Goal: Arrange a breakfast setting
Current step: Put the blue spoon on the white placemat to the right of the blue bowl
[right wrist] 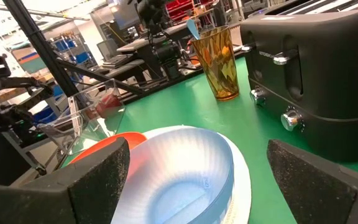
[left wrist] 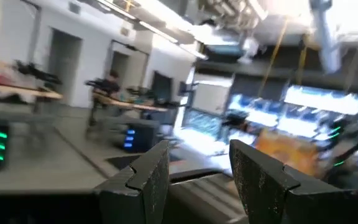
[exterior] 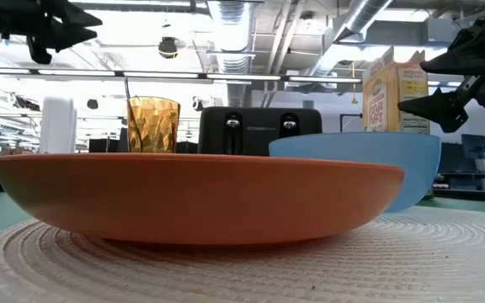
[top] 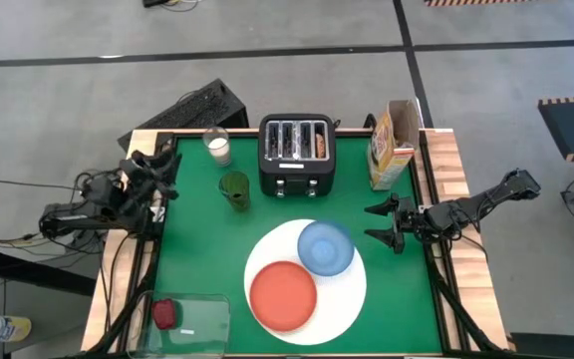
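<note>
Going left to right across your table: your left gripper (top: pixel 164 163) sits off the mat's left edge, up by the back corner. In its wrist view the two fingers (left wrist: pixel 143 180) stand apart with nothing between them, so it's open and empty.

Down at the front left corner you've got one clear container (top: pixel 189 324) with one dark red food piece (top: pixel 164 314) in it. Back near the far edge there's one glass of milk (top: pixel 216 147), then one amber tumbler (top: pixel 234 189) just in front and to the right of it.

One black toaster (top: pixel 296 157) sits mid-back; something's in one of its slots but I can't tell what.

In front of that is your setting so far: one large white round placemat (top: pixel 352 297), with one smaller orange-red plate (top: pixel 283 294) on its front left part and one blue bowl (top: pixel 325 247) on its back right part. The bowl looks empty in the right wrist view.

One cereal box (top: pixel 391 144) stands at the back right. Your right gripper (top: pixel 391 223) hovers just right of the bowl, fingers (right wrist: pixel 98 171) spread wide, holding nothing.
</note>
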{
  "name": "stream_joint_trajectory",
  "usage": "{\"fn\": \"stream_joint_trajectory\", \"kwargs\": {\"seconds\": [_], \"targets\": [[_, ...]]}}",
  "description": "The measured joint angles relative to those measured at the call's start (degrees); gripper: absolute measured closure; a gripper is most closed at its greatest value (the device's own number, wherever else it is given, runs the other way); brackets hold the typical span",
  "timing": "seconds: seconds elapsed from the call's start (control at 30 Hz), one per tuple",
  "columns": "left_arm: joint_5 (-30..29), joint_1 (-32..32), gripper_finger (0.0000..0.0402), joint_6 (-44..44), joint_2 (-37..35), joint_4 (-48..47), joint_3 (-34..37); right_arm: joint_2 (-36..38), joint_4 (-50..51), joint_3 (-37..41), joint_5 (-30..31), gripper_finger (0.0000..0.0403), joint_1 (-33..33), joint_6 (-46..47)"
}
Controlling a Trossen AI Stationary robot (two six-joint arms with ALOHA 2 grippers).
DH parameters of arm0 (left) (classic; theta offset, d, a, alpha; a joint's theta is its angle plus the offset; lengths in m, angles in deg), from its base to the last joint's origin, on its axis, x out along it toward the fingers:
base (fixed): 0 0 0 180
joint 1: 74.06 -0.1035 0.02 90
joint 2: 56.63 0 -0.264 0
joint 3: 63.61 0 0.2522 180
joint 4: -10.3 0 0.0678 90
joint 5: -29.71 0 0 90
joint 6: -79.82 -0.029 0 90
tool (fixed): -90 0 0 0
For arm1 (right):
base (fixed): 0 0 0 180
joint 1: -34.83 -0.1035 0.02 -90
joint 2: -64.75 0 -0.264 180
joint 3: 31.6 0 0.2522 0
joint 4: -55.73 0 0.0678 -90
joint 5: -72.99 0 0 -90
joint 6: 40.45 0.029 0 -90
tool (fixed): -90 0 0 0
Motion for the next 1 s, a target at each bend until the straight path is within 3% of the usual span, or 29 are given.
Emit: {"fn": "stream_joint_trajectory", "kwargs": {"seconds": [0.27,0.4,0.6,1.0], "targets": [[12.5,0.0,0.0245,12.0,0.0,0.4,-0.3,0.0,0.0,0.0,0.0,0.0003,0.0,0.0],[14.4,0.0,0.0245,13.3,0.0,0.6,-0.3,0.0,0.0,0.0,0.0,0.0003,0.0,0.0],[22.3,0.0,0.0245,9.8,1.5,3.9,-0.3,0.0,0.0,0.0,0.0,0.0003,0.0,0.0],[23.9,0.0,0.0245,15.2,1.7,3.9,-0.3,0.0,0.0,0.0,0.0,0.0003,0.0,0.0]]}}
